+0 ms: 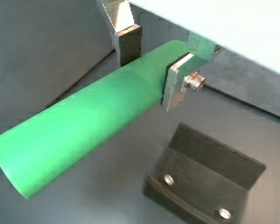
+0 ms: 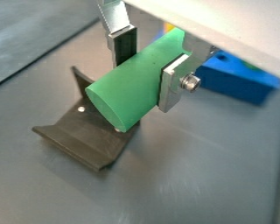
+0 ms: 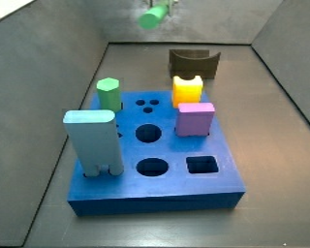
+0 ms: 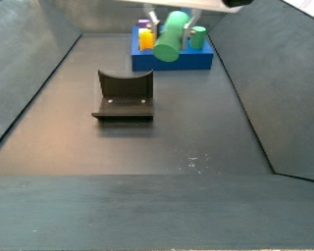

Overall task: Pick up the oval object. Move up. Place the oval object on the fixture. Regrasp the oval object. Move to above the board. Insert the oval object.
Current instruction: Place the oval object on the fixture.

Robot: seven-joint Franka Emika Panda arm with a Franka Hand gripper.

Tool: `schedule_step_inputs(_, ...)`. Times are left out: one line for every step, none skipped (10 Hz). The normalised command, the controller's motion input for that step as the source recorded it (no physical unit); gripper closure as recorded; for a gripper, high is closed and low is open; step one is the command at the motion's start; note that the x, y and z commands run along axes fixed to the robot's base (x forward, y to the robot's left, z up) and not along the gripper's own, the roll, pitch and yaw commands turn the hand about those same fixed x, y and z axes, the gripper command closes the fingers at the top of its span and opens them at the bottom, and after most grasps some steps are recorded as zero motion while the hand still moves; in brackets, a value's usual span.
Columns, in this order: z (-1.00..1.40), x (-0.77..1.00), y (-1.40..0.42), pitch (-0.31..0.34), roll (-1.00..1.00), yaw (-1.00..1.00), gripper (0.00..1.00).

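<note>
The oval object [image 1: 90,122] is a long, smooth, light-green rod, and it lies crosswise between the gripper's fingers. My gripper [image 1: 152,77] is shut on it and holds it in the air. In a wrist view the rod's rounded end [image 2: 125,96] hangs just above the dark fixture [image 2: 90,136]. In both side views the rod [image 3: 152,16] [image 4: 175,34] is high up, over the floor near the fixture [image 3: 190,63] [image 4: 125,95]. The fixture's notch holds nothing.
On the board stand a short green hexagonal peg [image 3: 108,94], a yellow peg [image 3: 188,89], a pink block [image 3: 196,119] and a tall light-blue piece [image 3: 92,140]. Round and square holes show at its front. Sloped grey walls [image 4: 42,69] enclose the floor.
</note>
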Motion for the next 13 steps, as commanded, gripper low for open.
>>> schedule_step_inputs(-0.08, 0.85, -0.14, 0.046, -0.32, 0.81, 1.0)
schedule_step_inputs(-0.06, 0.73, -0.08, 0.067, -0.26, 0.58, 1.0)
schedule_step_inputs(-0.03, 0.57, -0.04, 0.097, -0.2, 0.33, 1.0)
schedule_step_inputs(-0.02, 0.46, -0.03, 0.117, -0.17, 0.22, 1.0)
schedule_step_inputs(-0.01, 0.33, -0.01, 0.134, -0.14, 0.12, 1.0)
schedule_step_inputs(-0.01, 0.27, -0.01, 0.142, -0.13, 0.09, 1.0)
schedule_step_inputs(-0.01, 0.19, -0.01, 0.147, -0.11, 0.07, 1.0)
schedule_step_inputs(0.5, 0.64, 0.48, 0.187, -1.0, 0.16, 1.0)
schedule_step_inputs(0.47, 0.57, 0.47, 0.187, -1.0, 0.14, 1.0)
schedule_step_inputs(0.31, 0.48, 0.37, 0.204, -1.0, 0.1, 1.0)
schedule_step_inputs(0.09, 0.38, 0.17, 0.211, -1.0, 0.06, 1.0)
schedule_step_inputs(0.03, 0.33, 0.1, 0.229, -1.0, 0.03, 1.0)
schedule_step_inputs(0.02, 0.28, 0.08, 0.259, -1.0, 0.0, 1.0)
